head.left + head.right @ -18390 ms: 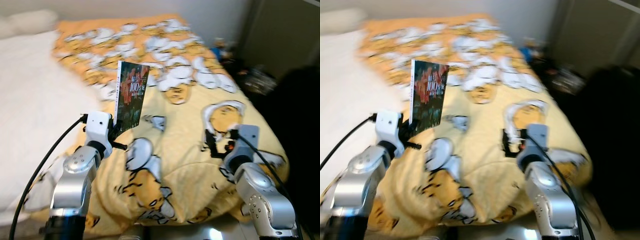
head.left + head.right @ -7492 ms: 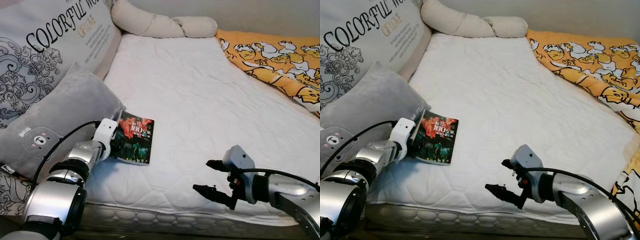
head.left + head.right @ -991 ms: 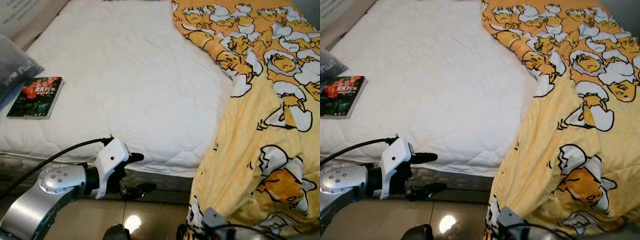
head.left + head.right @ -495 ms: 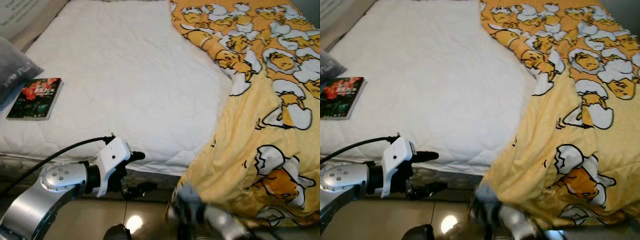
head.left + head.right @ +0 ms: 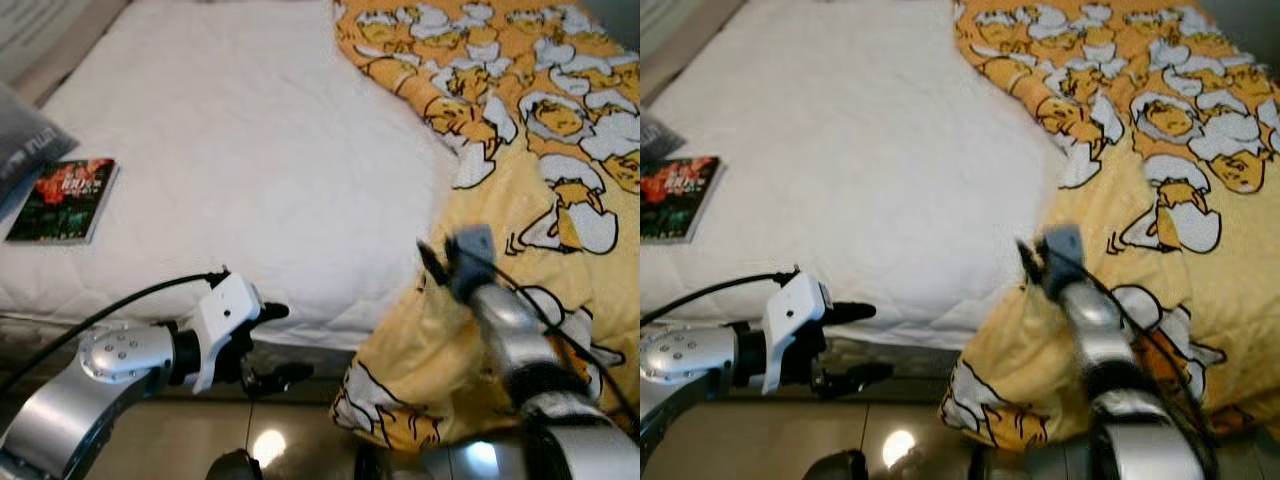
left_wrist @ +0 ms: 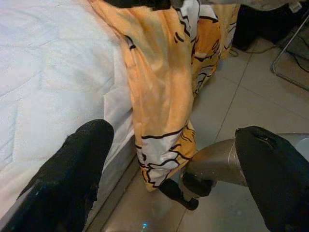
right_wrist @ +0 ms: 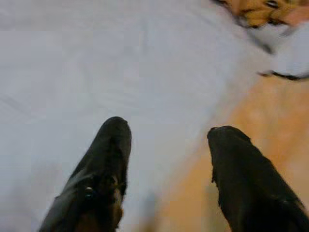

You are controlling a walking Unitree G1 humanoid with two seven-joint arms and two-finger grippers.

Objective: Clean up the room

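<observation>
Mostly a white quilted mattress (image 5: 250, 150), yellow cartoon-print blanket (image 5: 540, 140) draped over its right side to the glossy tiled floor (image 5: 300, 445), book (image 5: 62, 200) flat near a grey pillow (image 5: 25, 150), right gripper (image 7: 166, 140) spread above the blanket's edge, left gripper (image 5: 278, 345) spread beside the mattress edge.

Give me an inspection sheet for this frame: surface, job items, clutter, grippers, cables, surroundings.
Surface: white mattress, bare on the robot's left side.
Job's things: yellow cartoon blanket covers the right side and hangs over the edge to the floor; book lies flat near the left edge.
Clutter: grey pillow corner beside the book.
Grippers: left gripper open, by the bed edge; right gripper open, lower, at the blanket's edge.
Cables: black cable on left arm.
Surroundings: glossy tiled floor.
</observation>
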